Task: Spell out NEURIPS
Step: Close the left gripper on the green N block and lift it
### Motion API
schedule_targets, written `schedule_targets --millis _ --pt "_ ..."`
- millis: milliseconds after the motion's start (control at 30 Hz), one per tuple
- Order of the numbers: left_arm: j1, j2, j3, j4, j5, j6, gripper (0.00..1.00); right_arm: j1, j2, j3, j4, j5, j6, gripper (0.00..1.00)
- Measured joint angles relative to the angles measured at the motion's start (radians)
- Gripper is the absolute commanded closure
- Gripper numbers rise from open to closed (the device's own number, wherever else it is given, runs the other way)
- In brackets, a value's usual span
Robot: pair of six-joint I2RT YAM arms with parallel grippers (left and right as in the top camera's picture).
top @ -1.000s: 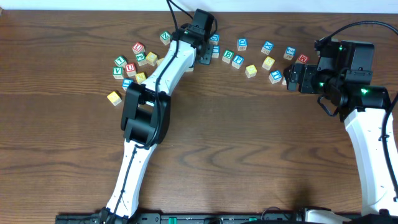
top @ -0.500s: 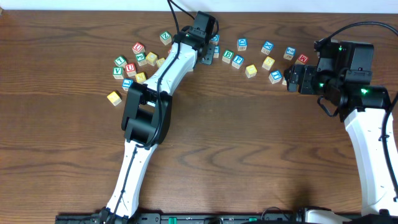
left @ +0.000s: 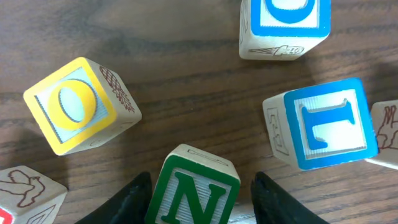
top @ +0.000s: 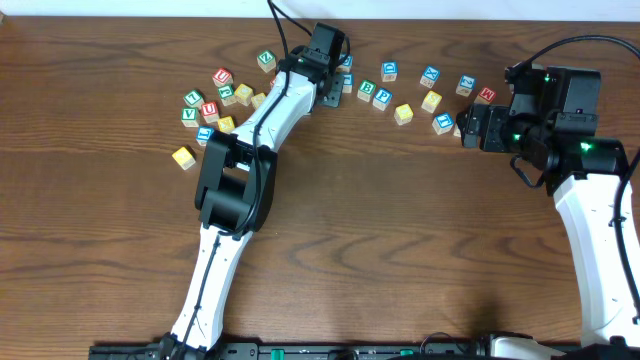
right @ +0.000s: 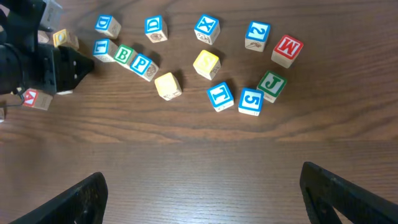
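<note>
Two white-and-black arms reach up from the near edge of the dark wooden desk point(top: 420, 260). On the right, the right pincer point(right: 200, 177) hovers with its prongs spread wide and nothing between them, beside the right end of a scatter of small letter cubes. In that scatter a pale-yellow-topped wooden cube point(right: 166, 85) sits on the desk. Just left of it and a little farther, a light wood cube with a blue P point(right: 143, 64) lies right beside a green B cube point(right: 124, 55). Over on the left, a light wood cube with a red U point(top: 209, 109) sits in a tight cluster of cubes. Farther back, mid-desk, the left pincer point(left: 202, 186) points down over a light wood cube with a green N point(left: 196, 193). Its black fingers point(left: 134, 199) stand close on either side of that cube, but I cannot tell whether they press it. Beyond it lie a yellow O cube point(left: 78, 106) and a blue L cube point(left: 323, 124), both apart from it.
</note>
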Motion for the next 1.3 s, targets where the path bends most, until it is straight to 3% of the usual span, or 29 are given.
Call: schedule_targets --millis 200,467,933,1300 --pt "0.000 0.000 0.000 0.005 0.000 -0.001 0.63 0.000 0.000 0.000 0.000 0.000 0.000 0.05" --pt "0.000 0.000 0.000 0.014 0.000 -0.003 0.67 0.000 0.000 0.000 0.000 0.000 0.000 0.03" --pt "0.000 -0.021 0.000 0.003 0.000 -0.019 0.69 0.000 0.000 0.000 0.000 0.000 0.000 0.02" --pt "0.000 -0.152 -0.004 -0.114 -0.008 -0.042 0.69 0.000 0.000 0.000 0.001 0.000 0.000 0.01"
